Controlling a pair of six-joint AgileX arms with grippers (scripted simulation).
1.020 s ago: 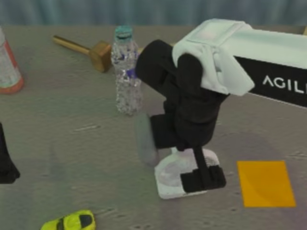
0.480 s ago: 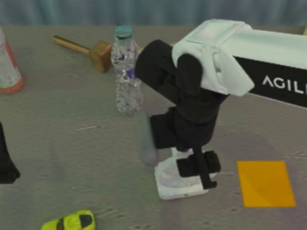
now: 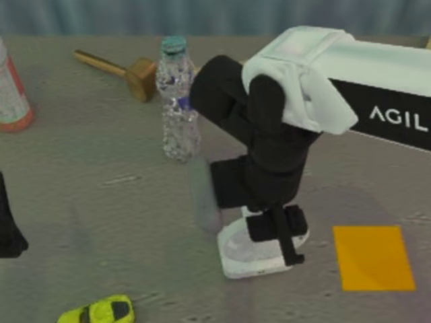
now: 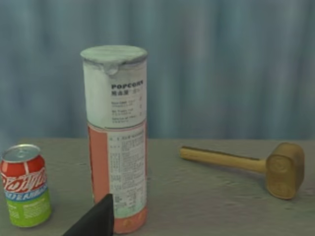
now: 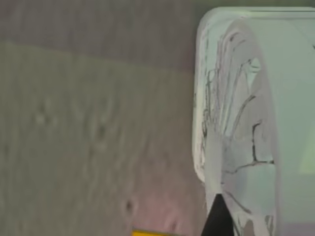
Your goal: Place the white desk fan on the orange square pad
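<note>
The white desk fan (image 3: 242, 259) stands on its rounded-square base at the table's front middle. My right gripper (image 3: 288, 250) reaches down over it and is shut on the fan's grille ring. The right wrist view shows the grille (image 5: 246, 123) up close, with one black fingertip (image 5: 216, 219) against it; the other finger is hidden. The orange square pad (image 3: 374, 258) lies flat to the right of the fan, a short gap away, and a sliver of the pad (image 5: 150, 232) shows in the right wrist view. My left gripper (image 3: 8, 232) is parked at the left edge, open.
A clear water bottle (image 3: 177, 101) stands behind the fan, a wooden hammer (image 3: 128, 70) lies at the back, a popcorn tube (image 3: 10, 94) stands at the far left and a yellow toy car (image 3: 97, 311) sits at the front. The left wrist view adds a cola can (image 4: 24, 184).
The right gripper's fingers have drawn together on the fan's grille and shifted slightly toward the back. The fan and the left arm have not moved.
</note>
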